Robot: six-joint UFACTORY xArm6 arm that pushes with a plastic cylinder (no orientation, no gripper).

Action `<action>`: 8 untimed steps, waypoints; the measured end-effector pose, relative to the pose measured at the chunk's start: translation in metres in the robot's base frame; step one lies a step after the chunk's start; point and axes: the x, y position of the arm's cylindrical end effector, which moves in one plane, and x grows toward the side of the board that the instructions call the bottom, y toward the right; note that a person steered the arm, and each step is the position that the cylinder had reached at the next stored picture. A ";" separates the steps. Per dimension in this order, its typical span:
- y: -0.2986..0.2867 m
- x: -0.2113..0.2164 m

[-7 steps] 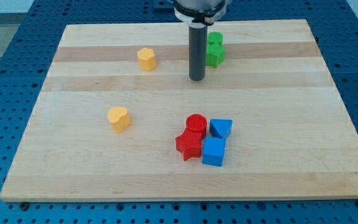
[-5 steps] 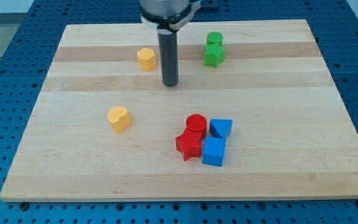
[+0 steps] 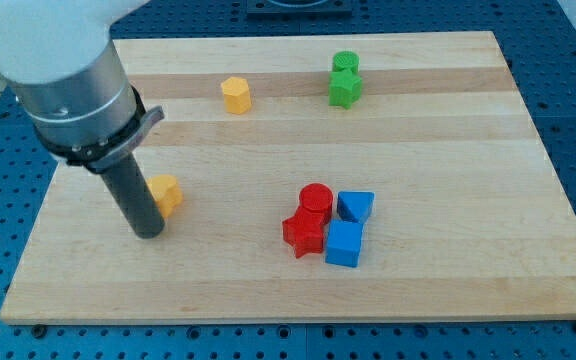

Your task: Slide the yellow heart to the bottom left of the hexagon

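Observation:
The yellow heart [image 3: 168, 193] lies on the wooden board at the view's left of centre, partly hidden by the rod. The yellow hexagon [image 3: 235, 94] sits near the view's top, well above and to the right of the heart. My tip [image 3: 148, 231] rests on the board just left of and below the heart, touching or almost touching it.
Two green blocks [image 3: 345, 79] stand close together at the view's top right of centre. A red cylinder [image 3: 315, 200], a red star [image 3: 304, 235], a blue triangle-like block [image 3: 355, 206] and a blue cube [image 3: 344, 244] cluster at lower centre. The board's left edge [image 3: 30, 240] is well to the left of my tip.
The rod swept from the view's top centre down and left to the heart's lower left. The heart has shifted slightly to the left. Other blocks have not moved.

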 end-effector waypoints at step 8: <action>0.034 -0.083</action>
